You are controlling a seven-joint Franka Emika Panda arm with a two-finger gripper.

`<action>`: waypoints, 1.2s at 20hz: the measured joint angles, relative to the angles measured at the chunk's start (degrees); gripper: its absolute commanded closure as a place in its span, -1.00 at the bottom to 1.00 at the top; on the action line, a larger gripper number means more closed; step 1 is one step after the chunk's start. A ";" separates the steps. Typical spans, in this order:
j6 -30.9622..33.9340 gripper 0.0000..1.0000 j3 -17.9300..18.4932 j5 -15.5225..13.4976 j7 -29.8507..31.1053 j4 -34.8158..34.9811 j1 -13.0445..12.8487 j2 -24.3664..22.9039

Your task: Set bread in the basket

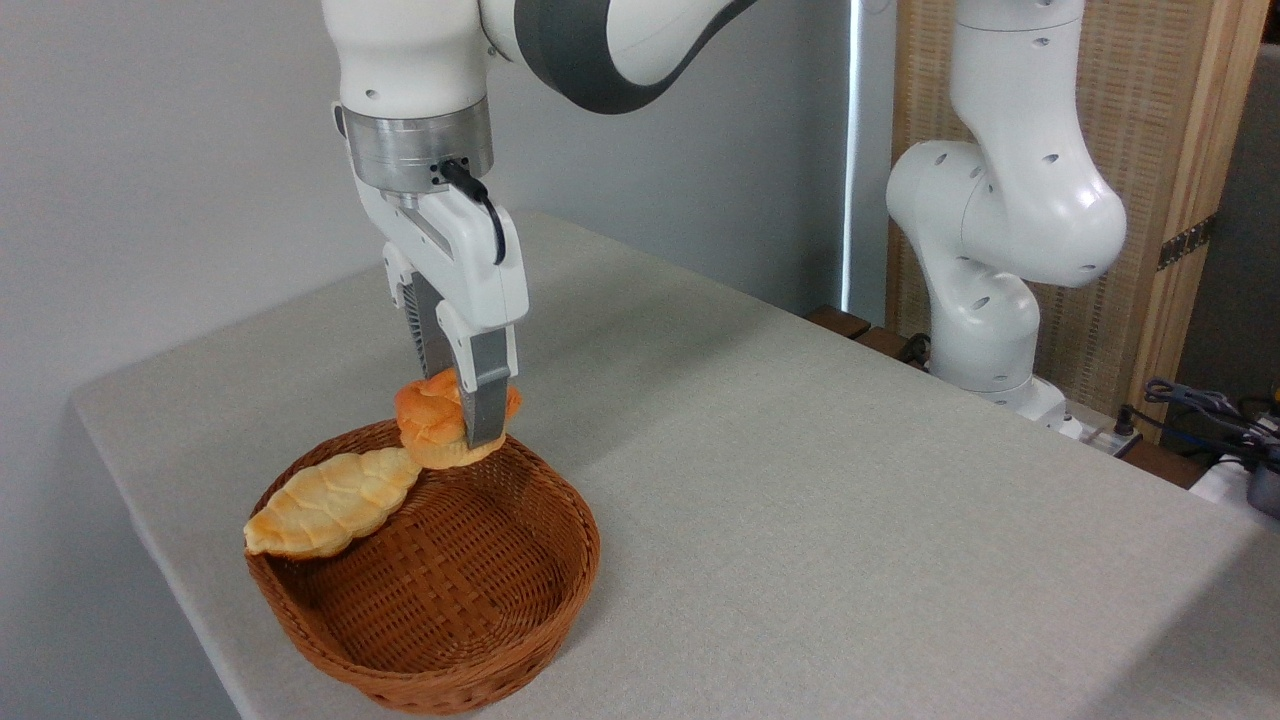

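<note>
Nearest the camera, the basket (430, 590) is sitting on the grey table (850, 500), close to its front left edge, its woven floor mostly bare. A longer pale ridged loaf (330, 500) is lying across the basket's left rim, one tip sticking out past the wicker. Higher up, I am holding the bread (438, 420) over the inside of the basket: my claw (465, 415) is pointing straight down with its fingers (485, 395) closed in against the bun's sides, pinching it. The bun's pale base is hanging above the rim, clear of the loaf's inner tip. Farther back, my white arm base (985, 330) is standing at the table's far right edge, cables (1200, 410) trailing beside it.
</note>
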State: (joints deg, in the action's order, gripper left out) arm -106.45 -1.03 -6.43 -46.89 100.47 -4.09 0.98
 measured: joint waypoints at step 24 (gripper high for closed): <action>-1.00 -1.00 0.66 0.00 0.00 -1.96 0.16 0.00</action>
State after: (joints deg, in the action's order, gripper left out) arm -107.45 -0.37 -6.43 -46.89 98.51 -3.93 0.98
